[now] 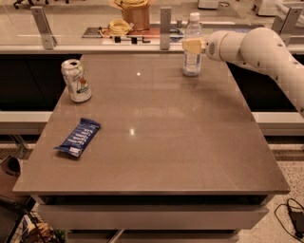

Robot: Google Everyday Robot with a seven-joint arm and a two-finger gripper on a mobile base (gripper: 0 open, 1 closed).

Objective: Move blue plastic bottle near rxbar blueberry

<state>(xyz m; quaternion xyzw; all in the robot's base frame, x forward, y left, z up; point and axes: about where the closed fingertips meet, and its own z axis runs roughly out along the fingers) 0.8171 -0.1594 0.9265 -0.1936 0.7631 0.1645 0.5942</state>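
The blue plastic bottle [192, 61], clear with a white cap, stands upright at the far right of the table. My gripper [193, 46] is at the bottle's upper half, reaching in from the right, and its yellowish tip covers part of the label. The rxbar blueberry [78, 137], a dark blue wrapper with white lettering, lies flat near the table's left front, far from the bottle.
A green-and-white soda can [76, 80] stands at the left of the brown table [161, 156]. Behind the table runs a counter with metal posts [165, 27], yellow cable [118, 26] and a brown container [137, 14]. A cable lies on the floor at right [292, 213].
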